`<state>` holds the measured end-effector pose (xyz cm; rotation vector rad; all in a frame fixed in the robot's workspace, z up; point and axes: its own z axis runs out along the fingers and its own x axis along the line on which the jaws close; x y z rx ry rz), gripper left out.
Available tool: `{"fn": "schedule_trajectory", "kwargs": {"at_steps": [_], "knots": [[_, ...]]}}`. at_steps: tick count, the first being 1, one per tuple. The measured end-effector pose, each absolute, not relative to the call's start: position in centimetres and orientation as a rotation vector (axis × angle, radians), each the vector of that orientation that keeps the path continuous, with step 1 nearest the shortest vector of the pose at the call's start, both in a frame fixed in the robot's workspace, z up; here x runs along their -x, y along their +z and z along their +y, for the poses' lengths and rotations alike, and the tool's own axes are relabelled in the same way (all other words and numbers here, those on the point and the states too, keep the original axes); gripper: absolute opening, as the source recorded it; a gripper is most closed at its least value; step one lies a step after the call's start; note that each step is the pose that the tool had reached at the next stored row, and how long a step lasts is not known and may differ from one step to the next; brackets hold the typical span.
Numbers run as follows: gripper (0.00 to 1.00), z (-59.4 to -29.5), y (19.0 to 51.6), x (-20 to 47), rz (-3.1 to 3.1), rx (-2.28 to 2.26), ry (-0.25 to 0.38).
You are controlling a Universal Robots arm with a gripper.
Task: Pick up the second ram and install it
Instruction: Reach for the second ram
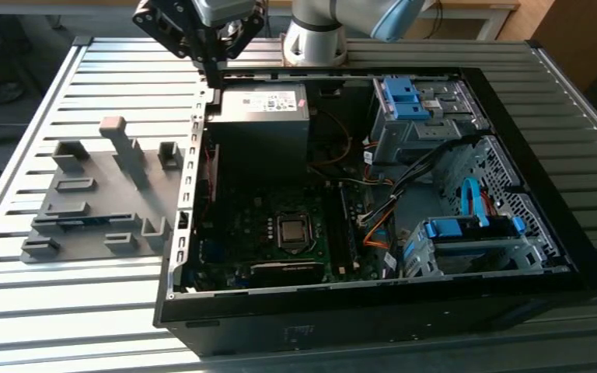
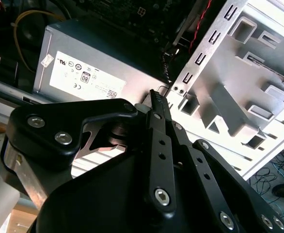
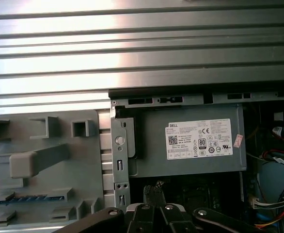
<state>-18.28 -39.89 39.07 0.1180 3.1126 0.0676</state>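
A slatted metal table (image 1: 29, 311) carries an open PC case (image 1: 382, 311) and, outside its wall, a gray holder (image 1: 102, 233). In the exterior view the claw (image 1: 215, 78) hangs over the case's rear corner, just beside the PSU (image 1: 262, 105), its fingers drawn together into one dark blade with nothing between them. The ram (image 1: 75, 221) is a thin streak of blue lying in a holder slot, well apart from the claw, toward the exterior view's left of it and nearer the camera. In the second wrist view the claw (image 2: 156, 97) again looks closed and empty, the two black fingers meeting at the tip; beyond the tip lie the PSU (image 2: 84, 73) on one side and the holder (image 2: 239, 87) on the other, with the case's punched wall between them. In the first wrist view the claw (image 3: 154, 188) points toward the PSU (image 3: 190, 145), while the ram (image 3: 30, 198) rests edge-up in the holder (image 3: 45, 179), off to the side of the claw and across the case wall. The ram should be light, stiff and thin, but fragile: chips and edge contacts would suffer from a hard squeeze or a twist. The best hold is probably across its two flat faces near mid-length, along the upper edge, so it hangs level.
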Motion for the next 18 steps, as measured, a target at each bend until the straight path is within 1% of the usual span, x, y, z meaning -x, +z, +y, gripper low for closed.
{"fn": "schedule_trajectory", "kwargs": {"at_steps": [18], "knots": [[0.11,-39.89,39.03,19.06,3.113,-0.118,0.068]]}}
